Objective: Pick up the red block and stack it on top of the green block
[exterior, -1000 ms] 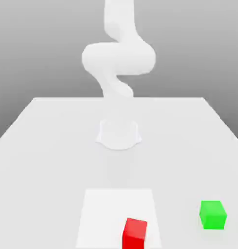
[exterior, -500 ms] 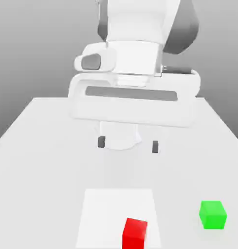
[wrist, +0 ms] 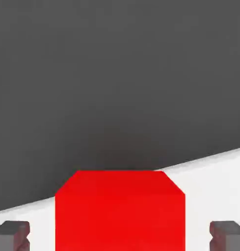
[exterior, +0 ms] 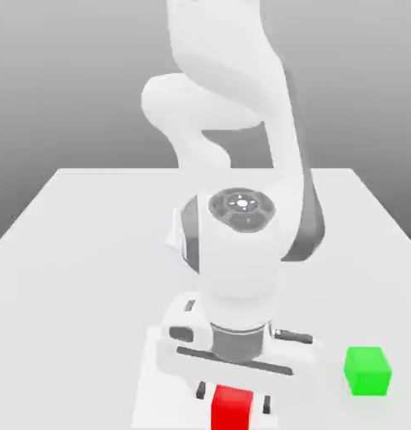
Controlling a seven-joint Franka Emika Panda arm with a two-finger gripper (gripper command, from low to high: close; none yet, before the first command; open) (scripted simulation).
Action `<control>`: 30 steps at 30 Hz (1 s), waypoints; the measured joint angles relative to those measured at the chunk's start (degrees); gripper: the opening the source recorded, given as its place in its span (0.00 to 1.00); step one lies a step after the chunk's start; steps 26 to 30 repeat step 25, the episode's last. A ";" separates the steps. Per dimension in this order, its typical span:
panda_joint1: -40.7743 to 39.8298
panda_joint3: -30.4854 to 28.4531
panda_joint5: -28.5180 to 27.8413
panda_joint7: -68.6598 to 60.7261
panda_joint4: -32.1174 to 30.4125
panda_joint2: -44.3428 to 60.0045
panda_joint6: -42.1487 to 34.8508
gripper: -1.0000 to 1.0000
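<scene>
claw (exterior: pixel 234 399) astride upright red block (exterior: pixel 231 410)

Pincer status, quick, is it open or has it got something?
Pincer: open, holding nothing; its fingers stand apart on either side of the red block, with gaps showing.

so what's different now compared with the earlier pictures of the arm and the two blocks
The white robot arm has swung forward and down; its open end effector now has its fingers on either side of the red cube-shaped block, not touching it. Nothing has been gripped. The red block and the bright green cube-shaped block stayed in place.
</scene>
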 joint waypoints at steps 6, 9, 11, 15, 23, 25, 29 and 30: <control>-0.39 0.46 0.21 -0.10 -0.25 -1.50 -1.20 0.00; -1.23 1.64 1.97 -1.43 -1.16 -7.13 -5.91 0.00; 0.23 4.09 2.41 -3.37 -1.73 -10.10 -8.36 0.00; 5.66 11.09 1.94 -8.30 -2.82 -13.57 -10.96 0.00; 12.77 12.65 -6.48 -6.41 -2.51 -6.04 -4.66 1.00; 12.77 12.65 -6.48 -6.41 -2.51 -6.04 -4.66 1.00; 12.77 12.65 -6.48 -6.41 -2.51 -6.04 -4.66 1.00; 12.77 12.65 -6.48 -6.41 -2.51 -6.04 -4.66 1.00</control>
